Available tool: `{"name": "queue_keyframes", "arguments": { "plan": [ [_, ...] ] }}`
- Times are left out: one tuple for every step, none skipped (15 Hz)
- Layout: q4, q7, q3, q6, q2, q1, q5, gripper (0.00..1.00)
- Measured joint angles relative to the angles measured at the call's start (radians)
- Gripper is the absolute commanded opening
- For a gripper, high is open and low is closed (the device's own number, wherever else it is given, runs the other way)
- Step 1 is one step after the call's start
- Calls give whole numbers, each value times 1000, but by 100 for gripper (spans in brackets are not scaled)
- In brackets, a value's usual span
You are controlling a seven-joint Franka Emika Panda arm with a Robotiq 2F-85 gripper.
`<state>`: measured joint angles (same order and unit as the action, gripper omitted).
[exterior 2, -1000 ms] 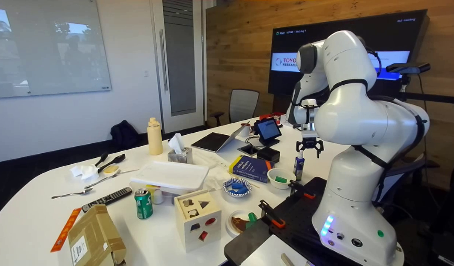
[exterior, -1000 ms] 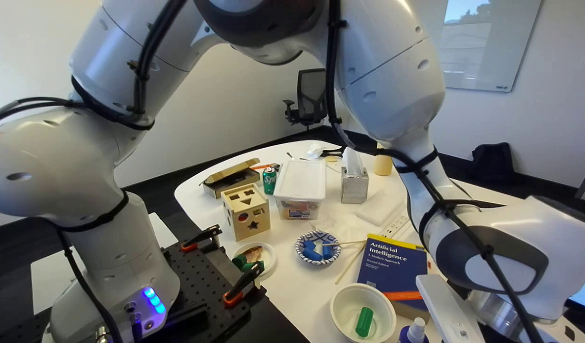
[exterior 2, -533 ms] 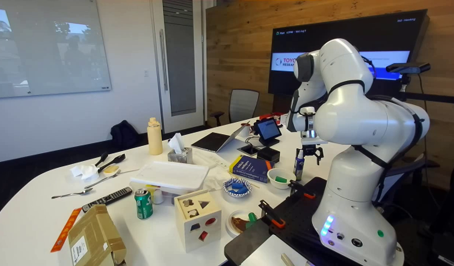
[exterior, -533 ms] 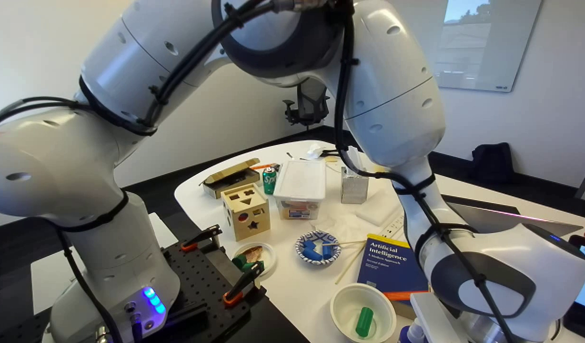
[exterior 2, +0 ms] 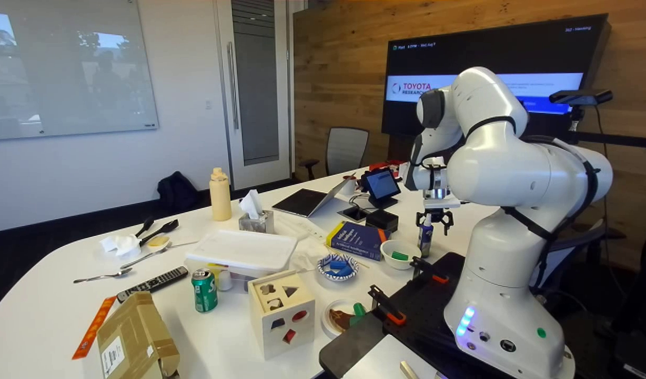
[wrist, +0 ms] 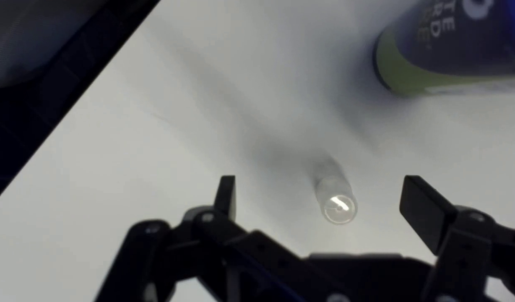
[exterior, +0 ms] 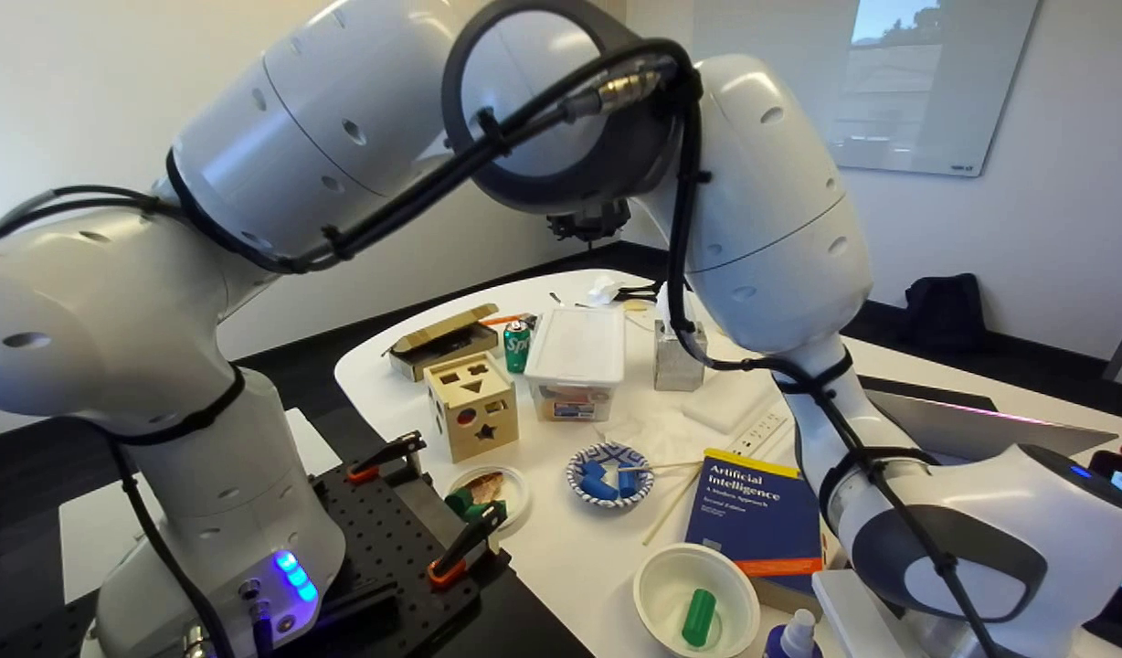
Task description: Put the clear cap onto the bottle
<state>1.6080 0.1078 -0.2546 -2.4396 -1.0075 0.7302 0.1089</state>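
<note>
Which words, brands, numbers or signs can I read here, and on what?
"Artificial Intelligence", "A Modern Approach", "Second Edition": thick blue book
"TOYOTA RESEAR...": black rectangular wall screen
"Spr...": green metal can
"TE", "RD", "RE": dark blue cylindrical bottle
Too small or blurred: screen's corner texts, brown cardboard box's label, orange strip's marks, clear tub's label.

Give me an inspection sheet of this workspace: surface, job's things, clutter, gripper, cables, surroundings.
Surface: white table, strewn with objects.
Job's things: clear cap standing on the table, seen only in the wrist view; spray bottle upright, uncapped.
Clutter: white bowl with green block inside, wooden shape box, Sprite can, book.
Gripper: open, above the table, cap below its jaws.
Cables: black cables strapped along the arm.
Surroundings: wall screen, whiteboard, chair.
</note>
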Motion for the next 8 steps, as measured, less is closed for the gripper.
{"name": "queue_keyframes", "arguments": {
  "plan": [
    [-26,-5,5,1,-23,2,0,100],
    [-53,-17,11,5,-45,3,0,100],
    [-77,-23,14,8,-65,3,0,78],
    [-101,-34,16,12,-83,3,0,72],
    [-122,-37,16,14,-98,4,0,66],
    [-141,-39,16,16,-111,4,0,56],
    [-158,-40,16,18,-121,6,0,49],
    [-173,-40,16,24,-129,8,0,41]
  ]
}}
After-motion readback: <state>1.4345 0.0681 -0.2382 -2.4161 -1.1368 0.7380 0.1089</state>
